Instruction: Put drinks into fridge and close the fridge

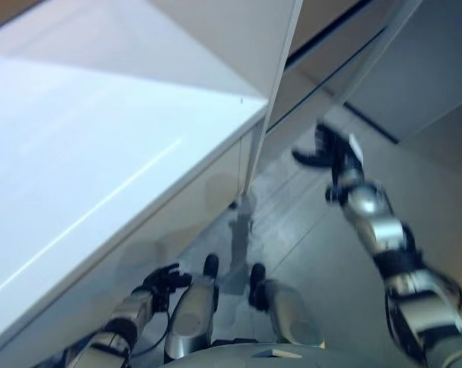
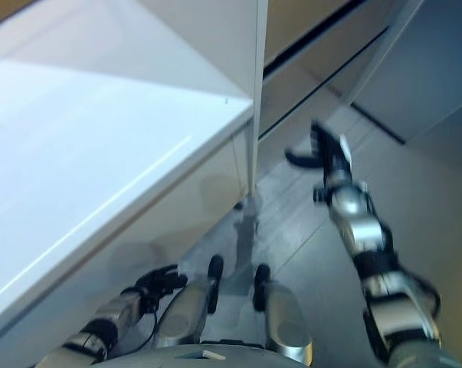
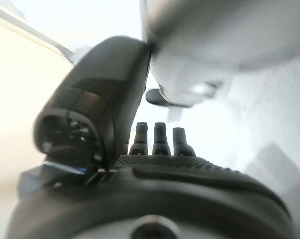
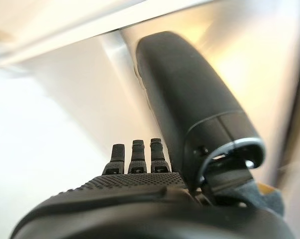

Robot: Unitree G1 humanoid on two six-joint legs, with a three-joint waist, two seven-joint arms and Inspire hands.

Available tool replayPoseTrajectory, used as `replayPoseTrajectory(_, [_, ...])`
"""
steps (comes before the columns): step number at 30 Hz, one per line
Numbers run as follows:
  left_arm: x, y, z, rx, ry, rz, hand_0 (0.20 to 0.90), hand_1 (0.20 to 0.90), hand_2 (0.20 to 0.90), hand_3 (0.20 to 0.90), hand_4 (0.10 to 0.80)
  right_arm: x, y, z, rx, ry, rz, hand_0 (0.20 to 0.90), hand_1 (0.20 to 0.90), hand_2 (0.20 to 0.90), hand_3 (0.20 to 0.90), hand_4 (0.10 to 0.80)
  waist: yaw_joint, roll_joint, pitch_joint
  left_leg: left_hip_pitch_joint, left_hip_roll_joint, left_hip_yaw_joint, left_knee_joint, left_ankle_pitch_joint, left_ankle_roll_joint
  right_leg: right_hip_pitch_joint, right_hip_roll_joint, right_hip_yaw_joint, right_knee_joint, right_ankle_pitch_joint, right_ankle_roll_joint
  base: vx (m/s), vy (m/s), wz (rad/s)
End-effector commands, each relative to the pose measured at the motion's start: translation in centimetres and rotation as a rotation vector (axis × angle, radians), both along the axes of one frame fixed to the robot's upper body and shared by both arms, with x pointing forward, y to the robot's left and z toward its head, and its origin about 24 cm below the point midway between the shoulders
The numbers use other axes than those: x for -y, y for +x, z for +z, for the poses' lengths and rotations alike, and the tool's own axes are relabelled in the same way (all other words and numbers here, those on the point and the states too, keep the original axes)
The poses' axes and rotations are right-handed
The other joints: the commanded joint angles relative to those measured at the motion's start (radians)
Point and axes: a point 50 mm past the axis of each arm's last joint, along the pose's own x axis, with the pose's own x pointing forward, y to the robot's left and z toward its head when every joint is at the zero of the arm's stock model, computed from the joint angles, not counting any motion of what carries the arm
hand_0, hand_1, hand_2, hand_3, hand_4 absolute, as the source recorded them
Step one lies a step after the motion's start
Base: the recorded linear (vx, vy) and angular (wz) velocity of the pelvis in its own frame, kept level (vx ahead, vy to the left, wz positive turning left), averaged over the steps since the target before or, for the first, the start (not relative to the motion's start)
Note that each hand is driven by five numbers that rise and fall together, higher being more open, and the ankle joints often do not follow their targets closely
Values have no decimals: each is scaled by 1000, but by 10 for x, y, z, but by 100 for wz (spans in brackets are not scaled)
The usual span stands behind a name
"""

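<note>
A white counter over a low cabinet fills the left of the eye views, seen from above; the edge of a tall panel at its end runs down the middle. My right hand (image 1: 334,149) is raised to the right of that edge, apart from it, with fingers straight and thumb out, holding nothing. It shows open in the right wrist view (image 4: 140,154) too, facing a white surface. My left hand (image 1: 163,280) hangs low beside the cabinet's front, relaxed and empty, as the left wrist view (image 3: 159,137) also shows.
Grey floor (image 1: 322,253) lies to the right of the cabinet. Beige fronts with dark gaps between them and a grey panel (image 1: 422,69) stand at the back right.
</note>
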Motion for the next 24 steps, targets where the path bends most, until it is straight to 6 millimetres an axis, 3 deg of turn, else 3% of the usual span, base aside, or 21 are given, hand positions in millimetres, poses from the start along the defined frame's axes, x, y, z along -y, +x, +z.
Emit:
replayPoseTrajectory(1, [3,-43,-15,-99,-57,37,900,900,900,900,800,3,-36,-38,-112,-28,18,900,900,900,900,800,-60,0,-170,15,-39,102,-7,-52,70,36,29,92,-157,131,71,28,110,-34])
replayPoseTrajectory(2, [-2,-51,-17,-102,-60,64,900,900,900,900,800,7,-62,-67,-228,-12,-22,900,900,900,900,800,-70,0,-189,45,-38,110,-36,-50,69,56,31,96,-187,142,77,21,79,-32])
replayPoseTrajectory(4, [-8,-58,-19,-105,-46,90,900,900,900,900,800,15,-96,-96,-383,-42,-44,900,900,900,900,800,-76,2,-211,73,-39,122,-73,-47,70,78,36,101,-230,158,84,-3,78,-29])
replayPoseTrajectory(8, [-15,-69,-22,-122,-35,129,900,900,900,900,800,16,-157,-135,-647,7,-65,900,900,900,900,800,-82,15,-242,102,-35,128,-144,-25,68,96,49,109,-266,170,90,-45,58,-17])
replayPoseTrajectory(12, [-14,-75,-24,-129,-33,108,900,900,900,900,800,4,-208,-156,-864,82,-47,900,900,900,900,800,-85,26,-249,107,-32,126,-154,-20,67,99,49,109,-261,160,87,-47,45,-9])
replayPoseTrajectory(17, [-6,-86,-28,-155,-62,116,900,900,900,900,800,-2,-228,-162,-957,143,-65,900,900,900,900,800,-89,37,-254,113,-35,129,-142,-34,73,105,46,112,-254,148,84,-19,45,-5])
replayPoseTrajectory(24, [1,-87,-29,-166,-98,97,900,900,900,900,800,-4,-231,-163,-1023,128,1,900,900,900,900,800,-91,45,-256,124,-37,130,-141,-47,78,112,47,111,-255,138,83,-10,37,-7])
